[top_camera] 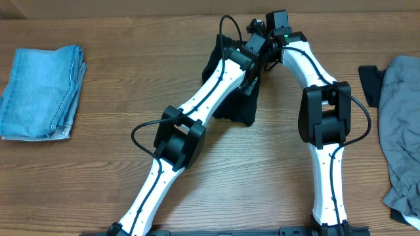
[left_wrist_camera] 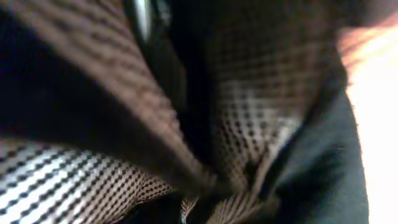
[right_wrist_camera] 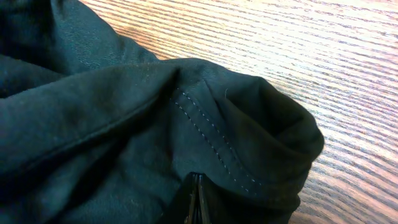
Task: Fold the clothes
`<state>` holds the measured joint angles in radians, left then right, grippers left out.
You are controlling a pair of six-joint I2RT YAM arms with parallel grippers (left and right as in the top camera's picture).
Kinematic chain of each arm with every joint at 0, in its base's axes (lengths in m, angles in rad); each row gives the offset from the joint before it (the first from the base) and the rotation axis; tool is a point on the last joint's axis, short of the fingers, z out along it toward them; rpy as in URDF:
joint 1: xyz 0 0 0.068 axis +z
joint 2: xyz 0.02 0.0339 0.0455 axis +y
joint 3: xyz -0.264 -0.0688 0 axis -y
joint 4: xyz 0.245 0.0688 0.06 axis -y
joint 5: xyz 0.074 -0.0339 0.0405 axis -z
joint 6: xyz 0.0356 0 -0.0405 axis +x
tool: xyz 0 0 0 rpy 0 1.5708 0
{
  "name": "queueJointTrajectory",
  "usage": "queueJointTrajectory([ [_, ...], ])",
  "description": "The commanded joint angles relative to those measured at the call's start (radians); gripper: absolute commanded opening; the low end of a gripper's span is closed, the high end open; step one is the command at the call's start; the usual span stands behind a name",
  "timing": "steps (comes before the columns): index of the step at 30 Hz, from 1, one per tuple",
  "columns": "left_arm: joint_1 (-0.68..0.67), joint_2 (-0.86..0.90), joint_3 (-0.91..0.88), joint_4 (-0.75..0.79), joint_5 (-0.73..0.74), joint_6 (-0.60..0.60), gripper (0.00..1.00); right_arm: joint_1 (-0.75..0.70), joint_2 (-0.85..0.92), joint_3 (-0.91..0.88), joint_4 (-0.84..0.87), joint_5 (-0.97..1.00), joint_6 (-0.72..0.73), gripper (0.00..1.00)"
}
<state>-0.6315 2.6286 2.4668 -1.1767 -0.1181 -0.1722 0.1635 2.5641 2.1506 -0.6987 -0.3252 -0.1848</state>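
The large black garment (top_camera: 237,98) of soft cloth lies bunched at the far middle of the brown wooden table (top_camera: 262,190), and both arms reach over it. From above, only a dark, crumpled part of it shows between the two white arms.

The right gripper (right_wrist_camera: 195,200) has its tips pressed together, and the black cloth gathers into them. To my judgement it pinches a fold close to a hem, so that this edge is raised off the wood and can be carried over. A double line of pale stitching (right_wrist_camera: 211,130) runs along the hem. The weave here is fine, matte and smooth, and it falls in thick, rounded folds.

The left gripper (top_camera: 254,47) is buried in the same garment. Its camera sees mostly a mesh lining (left_wrist_camera: 249,124) full of small holes, pale in some places and dark in others, all blurred because it is so near. I cannot tell whether this pincer is spread or closed.

A folded piece of light-blue denim (top_camera: 39,88) rests flat at the left side, probably finished. A loose grey garment (top_camera: 400,118), wrinkled and unfolded, waits at the right edge.
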Motion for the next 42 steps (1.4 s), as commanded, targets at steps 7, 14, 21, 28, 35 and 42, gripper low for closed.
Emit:
queueJointTrajectory([
  [7,-0.071,0.017,-0.035,0.01,0.321,0.156,0.8,0.016,0.031,0.01,-0.001,0.009,-0.006,0.04],
  [14,-0.07,-0.039,0.215,-0.128,0.354,0.177,0.8,0.016,0.031,0.01,-0.01,0.009,-0.005,0.07],
  [21,-0.038,-0.11,0.384,-0.193,0.151,0.16,0.8,0.016,0.031,0.01,-0.025,0.009,-0.005,0.08],
  [28,0.146,-0.14,0.39,-0.23,0.056,-0.107,0.58,0.016,0.031,0.01,-0.052,0.01,-0.005,0.12],
  [35,0.379,-0.13,0.367,-0.321,-0.052,-0.158,0.61,0.01,0.005,0.012,-0.054,0.009,0.003,0.12],
  [42,0.423,-0.181,0.38,-0.315,0.062,-0.144,0.04,0.005,-0.154,0.012,-0.079,0.037,0.126,0.04],
])
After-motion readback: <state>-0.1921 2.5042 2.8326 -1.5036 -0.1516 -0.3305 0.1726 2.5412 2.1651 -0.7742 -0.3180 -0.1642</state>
